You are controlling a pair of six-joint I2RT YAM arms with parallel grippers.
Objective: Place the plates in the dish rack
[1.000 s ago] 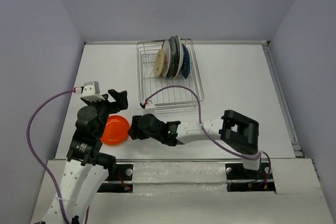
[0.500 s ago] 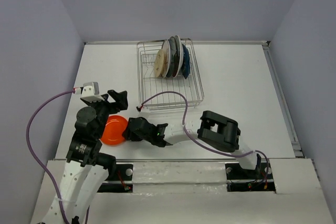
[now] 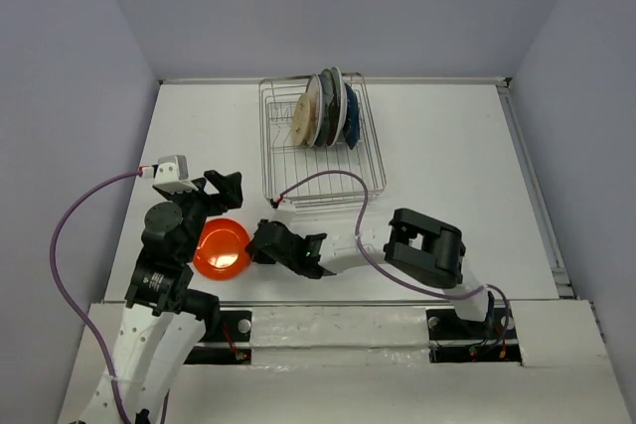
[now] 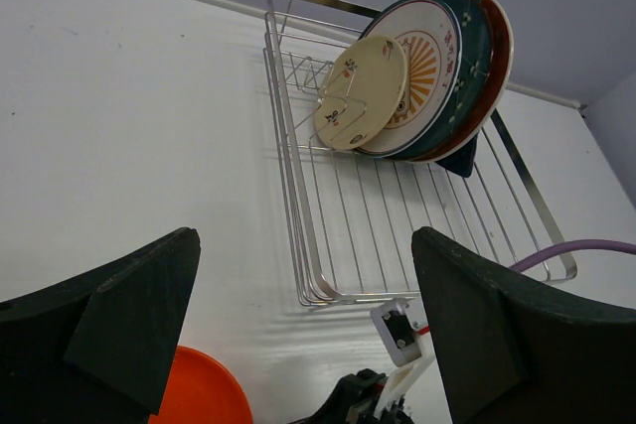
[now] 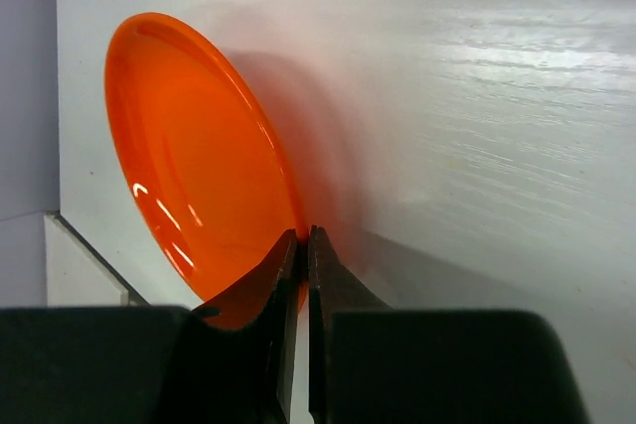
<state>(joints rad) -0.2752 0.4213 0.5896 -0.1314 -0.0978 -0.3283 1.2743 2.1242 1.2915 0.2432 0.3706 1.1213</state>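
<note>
Once viewed from the right gripper (image 5: 301,235), showed jaws pressed almost together on a sliver of the orange plate's (image 5: 189,156) rim. Risked slipping or swinging from so thin a bite, or knocking the wide-spread, empty left gripper (image 4: 303,275) just beside, at lower left overhead. Sat well apart from the dish rack (image 3: 328,171) at upper centre, already carrying other plates (image 3: 326,111). Found no legible writing or brand.

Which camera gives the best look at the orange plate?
The right wrist view: the orange plate shows large and tilted, its rim pinched by the right gripper. The top view shows it small and whole; the left wrist view catches only a sliver at its bottom edge.
</note>
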